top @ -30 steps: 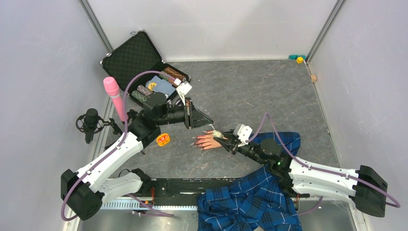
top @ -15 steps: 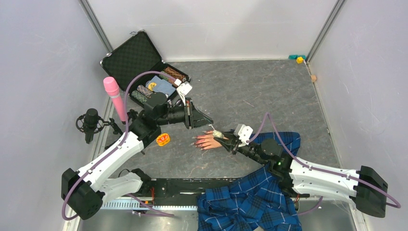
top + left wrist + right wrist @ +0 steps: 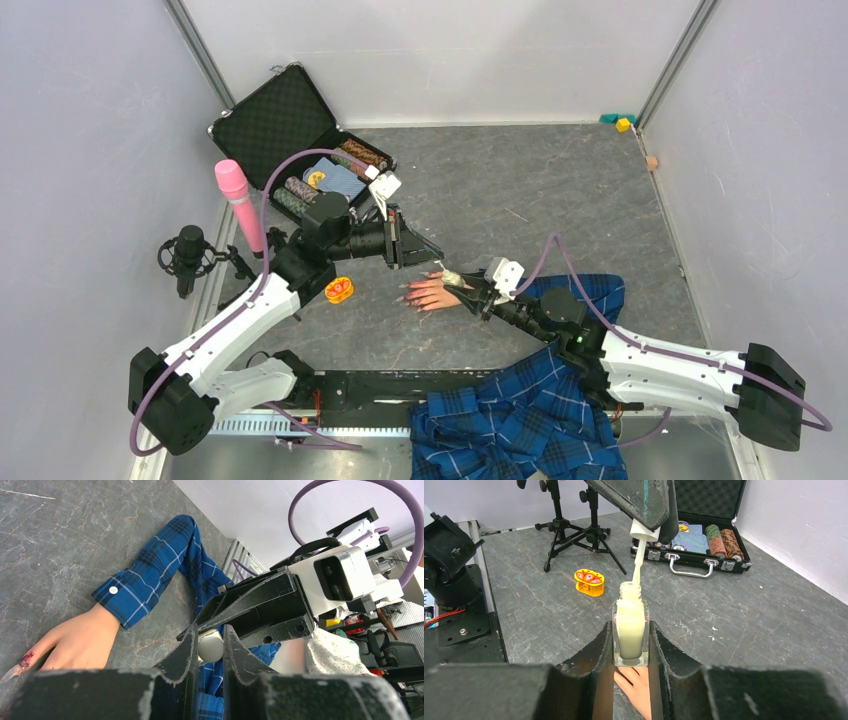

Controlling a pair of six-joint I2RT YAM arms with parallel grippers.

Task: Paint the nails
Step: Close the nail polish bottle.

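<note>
scarcely any shift: left pincer (image 3: 209,631) clenched on white cap (image 3: 644,530), right pincer (image 3: 630,626) on cream-filled bottle (image 3: 630,642)

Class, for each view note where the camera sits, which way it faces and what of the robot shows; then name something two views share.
Top external: above, behind the bases, looking down at the table; both whole arms, left gripper and right gripper meeting by the mannequin hand.
Left wrist: on the left arm, facing the right gripper past its own fingers, shut on the white cap.
Right wrist: on the right arm, facing the left gripper past its fingers, shut on the bottle.
Shared: both wrist views show the cap.
</note>
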